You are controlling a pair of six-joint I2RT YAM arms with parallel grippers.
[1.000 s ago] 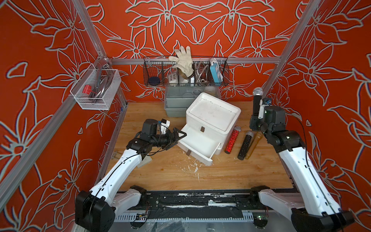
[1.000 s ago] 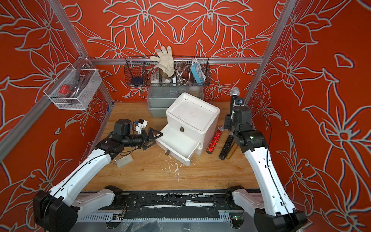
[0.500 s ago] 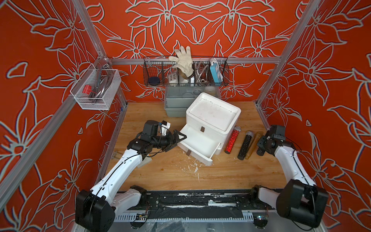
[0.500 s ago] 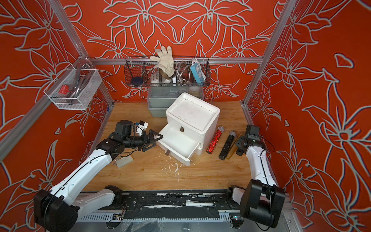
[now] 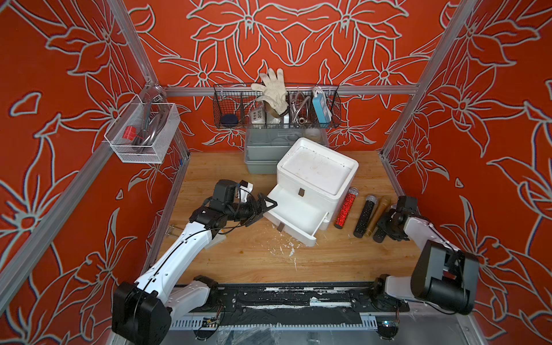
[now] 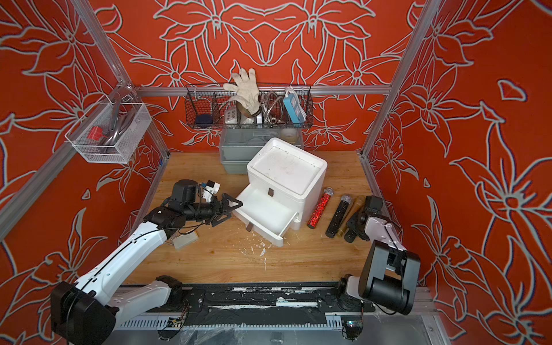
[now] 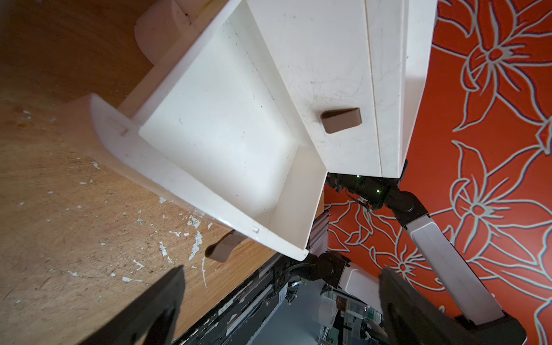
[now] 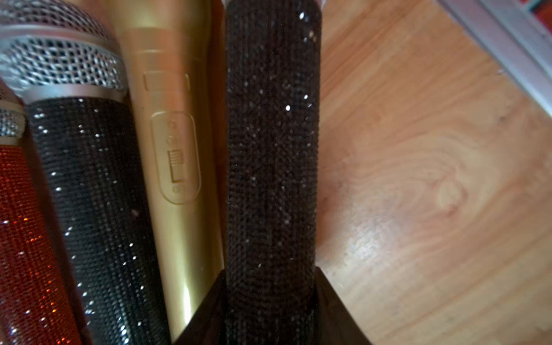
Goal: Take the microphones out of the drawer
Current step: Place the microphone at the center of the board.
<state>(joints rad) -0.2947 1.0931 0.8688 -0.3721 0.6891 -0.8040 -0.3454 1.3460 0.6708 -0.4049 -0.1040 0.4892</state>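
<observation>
In both top views, the microphone [image 5: 378, 236] [image 6: 349, 237] is seen outside the drawer [image 5: 298, 236]. It lies near the right edge of the table [image 5: 239, 263] and is clamped between the jaws of the right gripper [image 5: 388, 225]. It is set alongside a gold microphone [image 5: 378, 213]. Beyond that, another black microphone [image 5: 365, 215] and a red microphone [image 5: 346, 210] are lined up towards the white cabinet [image 5: 318, 170]. The drawer is pulled out of the cabinet towards the table's front edge. The left gripper [image 5: 263, 210] is held at the drawer's left side with its jaws spread wide.

In the left wrist view, the drawer's white floor [image 7: 221, 134] is shown beyond the spread fingers [image 7: 155, 307]. White flecks [image 7: 194, 248] are scattered on the wood by the drawer's front.

In the right wrist view, the microphone [image 8: 271, 149] is gripped between two dark fingers [image 8: 337, 304], just beside the gold microphone [image 8: 170, 149]. Whether it touches the wood cannot be told.
</observation>
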